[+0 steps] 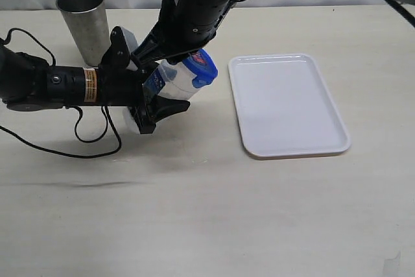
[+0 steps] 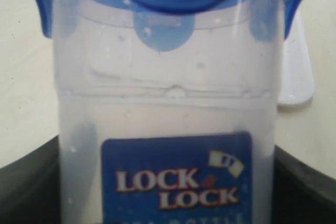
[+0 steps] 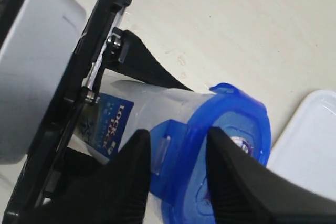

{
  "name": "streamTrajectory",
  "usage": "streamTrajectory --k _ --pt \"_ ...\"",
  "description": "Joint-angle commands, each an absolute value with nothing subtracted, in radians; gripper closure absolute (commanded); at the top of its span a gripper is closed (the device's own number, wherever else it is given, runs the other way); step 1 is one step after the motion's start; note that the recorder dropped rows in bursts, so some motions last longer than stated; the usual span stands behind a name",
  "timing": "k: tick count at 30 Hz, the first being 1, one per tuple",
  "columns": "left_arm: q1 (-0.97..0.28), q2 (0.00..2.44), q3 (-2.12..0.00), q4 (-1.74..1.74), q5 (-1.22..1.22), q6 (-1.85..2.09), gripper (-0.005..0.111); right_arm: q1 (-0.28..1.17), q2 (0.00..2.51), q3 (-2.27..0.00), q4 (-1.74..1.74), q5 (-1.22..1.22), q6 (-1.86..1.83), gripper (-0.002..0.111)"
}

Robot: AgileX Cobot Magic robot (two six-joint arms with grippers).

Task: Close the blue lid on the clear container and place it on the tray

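Near tray [image 1: 288,105], left claw [image 1: 159,89] grips clear container [image 1: 174,81], blue lid [image 1: 204,68] on.

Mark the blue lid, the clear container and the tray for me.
blue lid [image 1: 203,69], exterior view, on its outer face.
clear container [image 2: 168,108], left wrist view, on its clear side wall.
tray [image 1: 285,102], exterior view, on its bare floor.
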State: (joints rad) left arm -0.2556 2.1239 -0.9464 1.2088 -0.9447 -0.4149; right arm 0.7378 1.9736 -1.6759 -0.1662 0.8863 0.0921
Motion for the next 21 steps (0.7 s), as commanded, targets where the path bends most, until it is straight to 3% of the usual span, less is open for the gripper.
streamTrajectory --k 1,5,12,19,21 --pt "-0.257 2.106 -0.945 1.192 -1.037 -0.39 0.107 0.747 1.951 -1.651 -0.118 0.885 0.0 0.078" --pt "-0.257 2.106 -0.945 1.192 -1.037 -0.381 0.107 0.747 1.889 -1.651 -0.117 0.871 -0.03 0.07" --pt "-0.257 2.106 -0.945 1.192 -1.037 -0.372 0.107 0.747 1.8 -1.649 -0.117 0.871 -0.041 0.071" --pt "-0.257 2.106 -0.945 1.19 -1.037 -0.37 0.107 0.747 1.691 -1.57 -0.12 0.742 -0.048 0.101" --pt "-0.257 2.106 -0.945 1.19 -1.037 -0.37 0.107 0.747 1.65 -1.506 -0.12 0.649 -0.048 0.104"
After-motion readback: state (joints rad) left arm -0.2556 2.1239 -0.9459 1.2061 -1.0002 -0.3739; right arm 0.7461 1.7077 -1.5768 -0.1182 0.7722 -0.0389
